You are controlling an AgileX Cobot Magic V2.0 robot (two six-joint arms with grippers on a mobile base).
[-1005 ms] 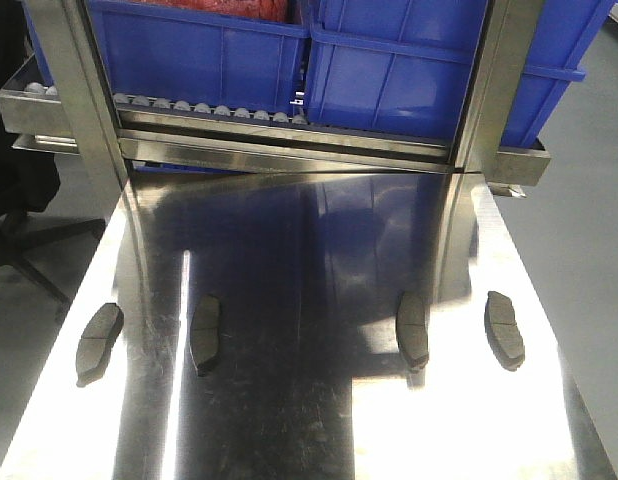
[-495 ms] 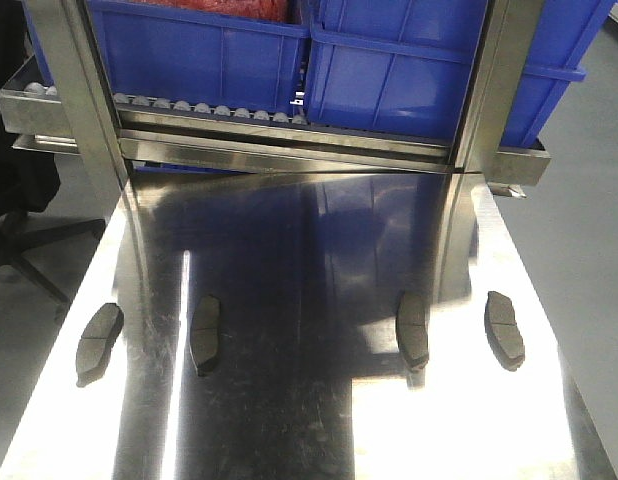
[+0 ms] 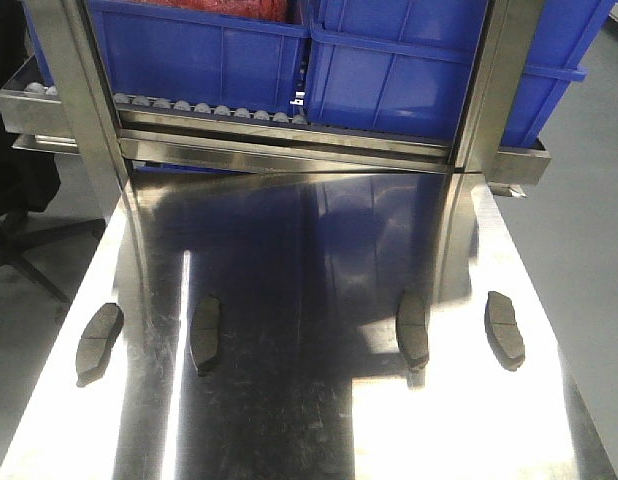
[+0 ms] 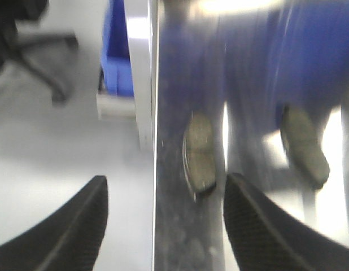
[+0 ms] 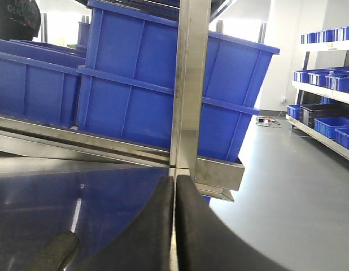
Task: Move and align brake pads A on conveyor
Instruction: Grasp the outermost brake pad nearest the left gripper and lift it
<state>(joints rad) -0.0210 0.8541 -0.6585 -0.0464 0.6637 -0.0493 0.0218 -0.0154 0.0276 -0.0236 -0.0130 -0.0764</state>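
Several dark grey brake pads lie in a row on the shiny steel tabletop (image 3: 309, 400): far left (image 3: 99, 340), left of middle (image 3: 204, 333), right of middle (image 3: 412, 328) and far right (image 3: 504, 328). The conveyor is at the far end of the table. Neither gripper shows in the front view. My left gripper (image 4: 166, 220) is open and empty over the table's left edge, with one pad (image 4: 200, 149) just ahead between the jaws and another pad (image 4: 304, 144) to its right. My right gripper (image 5: 174, 189) is shut on nothing above the table; a pad (image 5: 56, 251) lies to its lower left.
Blue bins (image 3: 389, 70) stand on a roller rack with steel posts (image 3: 484, 90) at the far end of the table. An office chair base (image 4: 33, 45) stands on the floor to the left. Shelves with blue bins (image 5: 327, 79) stand far right.
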